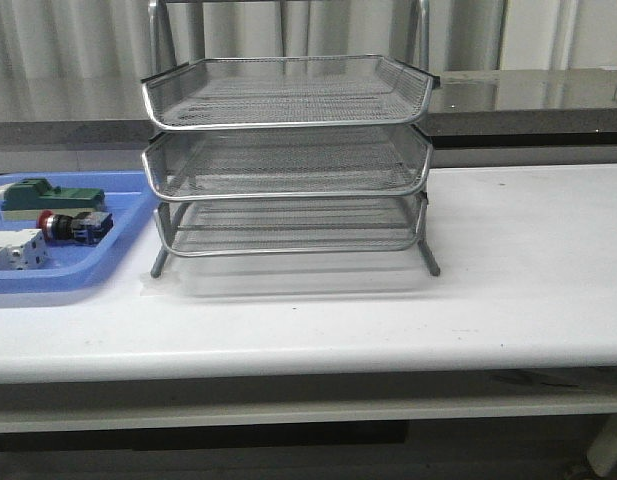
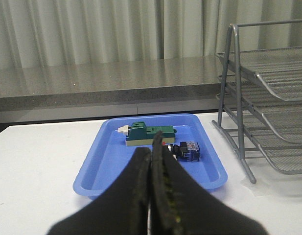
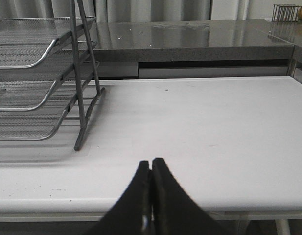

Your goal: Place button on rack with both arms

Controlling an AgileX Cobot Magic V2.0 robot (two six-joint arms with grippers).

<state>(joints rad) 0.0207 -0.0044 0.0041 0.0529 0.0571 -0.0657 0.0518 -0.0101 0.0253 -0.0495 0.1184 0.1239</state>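
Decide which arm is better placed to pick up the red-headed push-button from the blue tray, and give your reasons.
The left. Its claw, shut, points straight at the flat blue plastic tray where the red-headed push-button lies. The right claw, also shut, faces bare white table beyond the silver wire mesh rack.

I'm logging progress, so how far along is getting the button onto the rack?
Nothing looks done yet. The button lies in the blue tray, and the rack holds nothing. Nothing is in hand: the left gripper and right gripper have their fingers shut on nothing. Picking and placing remain.
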